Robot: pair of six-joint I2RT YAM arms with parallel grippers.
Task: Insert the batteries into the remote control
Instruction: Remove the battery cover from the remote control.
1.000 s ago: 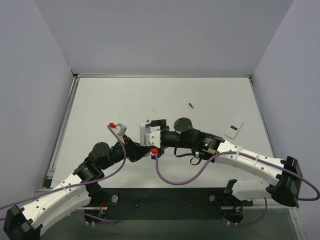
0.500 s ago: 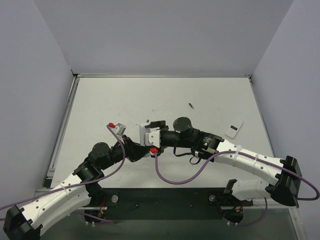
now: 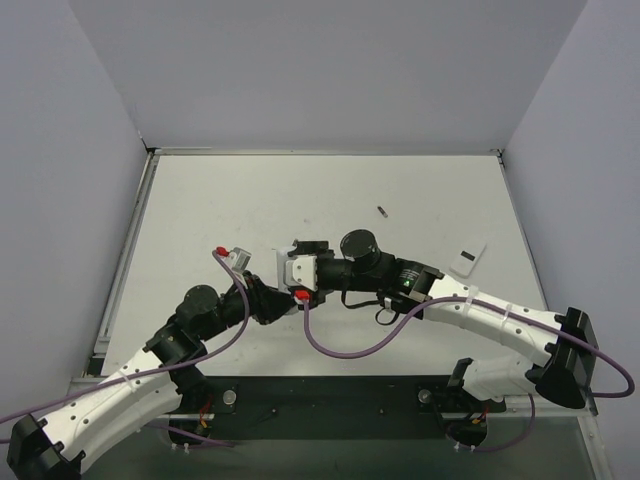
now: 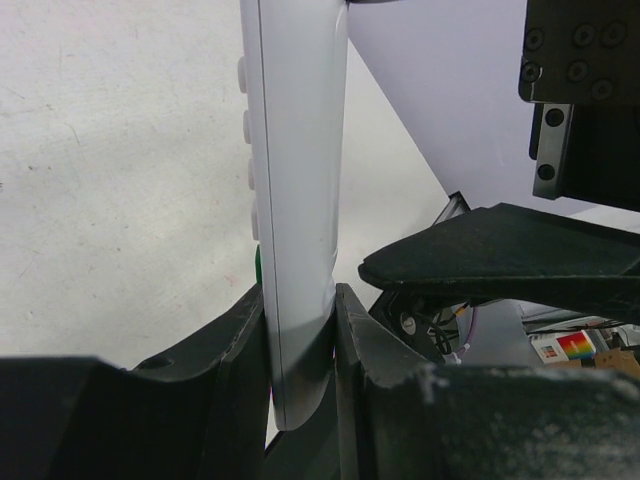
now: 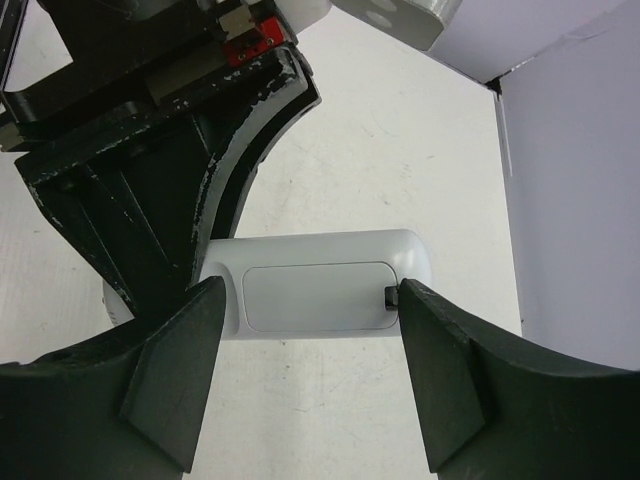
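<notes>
On the L, gripping the remote control [image 4: 295,150] firmly in the left hand [image 4: 300,335]: pinching just its low end, holding it edge-on over the near-middle of the table [image 3: 250,190], buttons facing away from the R arm. Prob. working at opening the still-shut battery cover, presenting the remote's plain back to the right hand [image 5: 310,292], spread wide and straddling the rectangular battery bay w/o clamping anything visible. Noticing a small dark bit at the bay's end, just beside one right fingertip; poss. a catch on the cover, too small for telling. Doing this well prob. meaning: locking the L grip rigid for preventing any twist or slide under a push, esp. given a pinch on the low end only; pressing square on the cover, never at an angle; easing force on slowly, guarding against the cover popping off and falling. Further R, spotting one battery [image 3: 383,211] lying loose on the table, well apart from both hands, needing a pick-up; not finding the second one w/ any certainty. Furthest R, seeing a small white device with a dark display lying flat near the table's R edge.
</notes>
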